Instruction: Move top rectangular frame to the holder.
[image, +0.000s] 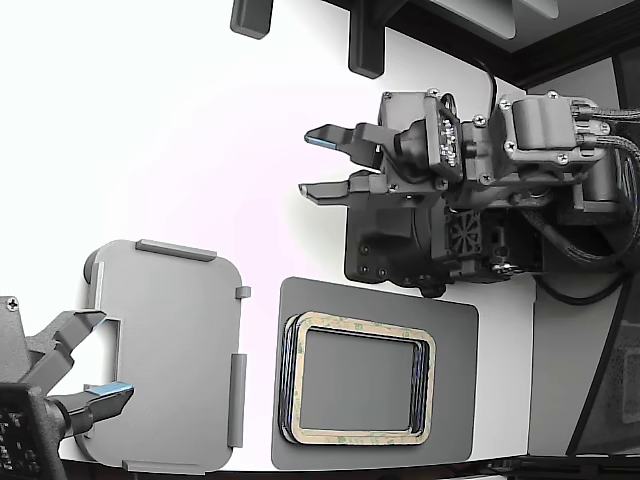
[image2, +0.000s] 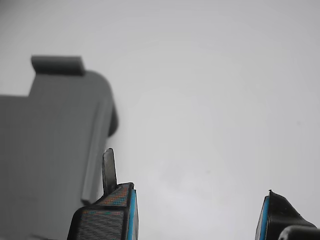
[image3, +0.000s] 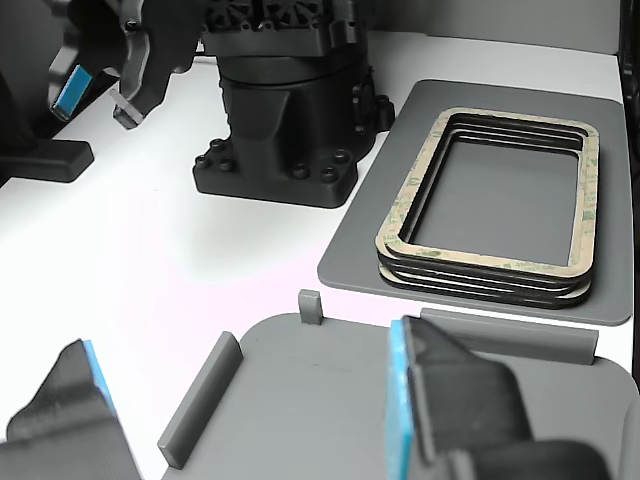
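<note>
gripper (image: 312, 163) open wide, nothing between the fingers; it hangs over bare white desk (image: 150, 120) toward the middle, fingers pointing to the exterior view's left. in the wrist view the two blue-padded fingertips (image2: 120, 210) stand well apart with only desk surface between them, and one corner of the holder (image2: 50, 150) shows beside one tip.

top rectangular frame (image: 360, 325) lies on a stack of like frames (image3: 480, 270), on the dark grey mat (image: 455, 420) near the desk's front edge, just below the arm base (image: 400, 240) in the exterior view. tan face up, greenish marks visible, centre open onto the mat.

holder lies flat near the front left corner of the desk in the exterior view, just beside the mat, not touching it. raised tabs along its edges; nothing seated in it.

second gripper (image: 85, 365) sits over the holder's outer edge, fingers spread.
</note>
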